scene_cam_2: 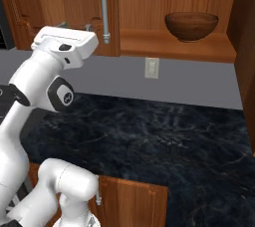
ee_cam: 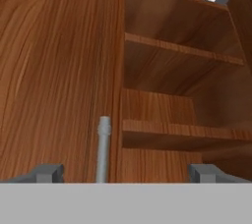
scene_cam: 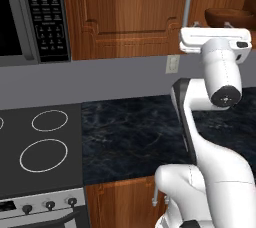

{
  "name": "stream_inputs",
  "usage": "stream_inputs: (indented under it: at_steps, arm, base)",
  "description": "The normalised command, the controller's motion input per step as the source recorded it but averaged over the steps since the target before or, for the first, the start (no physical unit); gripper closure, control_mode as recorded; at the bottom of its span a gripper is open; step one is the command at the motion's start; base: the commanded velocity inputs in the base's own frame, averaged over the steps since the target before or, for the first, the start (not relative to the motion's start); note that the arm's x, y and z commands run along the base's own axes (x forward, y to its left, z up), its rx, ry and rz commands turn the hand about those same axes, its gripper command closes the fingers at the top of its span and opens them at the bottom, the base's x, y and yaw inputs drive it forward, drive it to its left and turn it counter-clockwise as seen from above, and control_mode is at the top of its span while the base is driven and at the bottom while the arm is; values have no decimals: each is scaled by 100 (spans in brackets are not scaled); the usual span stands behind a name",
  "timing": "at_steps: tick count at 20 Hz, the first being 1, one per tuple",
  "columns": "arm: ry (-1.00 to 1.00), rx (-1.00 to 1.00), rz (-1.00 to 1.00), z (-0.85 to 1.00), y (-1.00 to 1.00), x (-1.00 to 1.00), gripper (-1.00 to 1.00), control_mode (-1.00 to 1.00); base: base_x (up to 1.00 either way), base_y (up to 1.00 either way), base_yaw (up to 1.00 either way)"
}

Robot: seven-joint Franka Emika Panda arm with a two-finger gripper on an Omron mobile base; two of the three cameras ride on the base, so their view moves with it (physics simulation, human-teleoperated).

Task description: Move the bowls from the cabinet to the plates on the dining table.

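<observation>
I had the gripper raised before the cabinet, jaws spread wide and empty, the bar handle of the shut door just ahead between them. The brown bowl sat upright on the lowest open shelf, off to the hand's right. My judgement: shift right clear of the handle, level the hand, then approach the bowl's rim. Below ran a black marbled bench with stove, microwave and a wall outlet.
</observation>
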Motion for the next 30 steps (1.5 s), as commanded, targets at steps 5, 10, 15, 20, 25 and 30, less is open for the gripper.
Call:
stream_inputs:
  at_steps: [5,10,15,20,25,30]
  arm:
    - [0,0,2,-7,3,51,-100,-100]
    - [0,0,2,-2,1,42,-100,-100]
    - [2,0,0,0,-1,41,-100,-100]
    - [5,1,0,2,-13,37,-100,-100]
    - [6,1,3,1,-10,37,-100,-100]
    - [5,1,5,0,-10,37,-100,-100]
  base:
    - [0,0,0]
    - [0,0,0]
    - [0,0,0]
    - [0,0,0]
    - [0,0,0]
    - [0,0,0]
